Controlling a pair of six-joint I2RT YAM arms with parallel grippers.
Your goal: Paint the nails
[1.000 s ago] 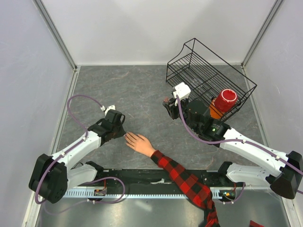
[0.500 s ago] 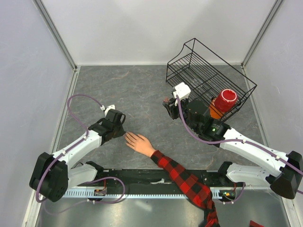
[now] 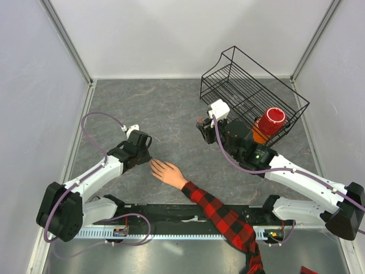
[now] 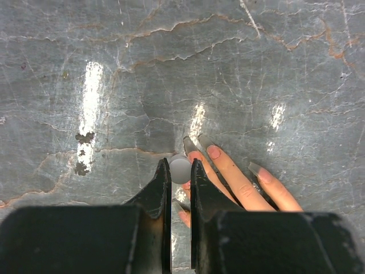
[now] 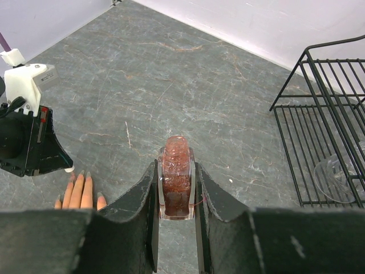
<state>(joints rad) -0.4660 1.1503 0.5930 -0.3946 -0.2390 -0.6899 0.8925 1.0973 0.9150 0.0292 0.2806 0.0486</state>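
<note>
**Both grippers clamped beside a spread hand**

The black wire basket [image 3: 254, 88], behind and to the right of the right gripper [image 5: 175, 168], holds a red-topped orange container [image 3: 272, 120]. That gripper pinches a small clear bottle [image 5: 177, 188] filled with dark red. The left gripper [image 4: 181, 162] is closed on a round white cap [image 4: 180, 171]. Just beyond its tips lie the long, pointed nails [image 4: 214, 152] of the hand [image 3: 166, 172], flat on the grey veined table [image 3: 171, 108], fingers pointing at the left gripper and plaid sleeve [image 3: 222, 217] trailing away.
</note>
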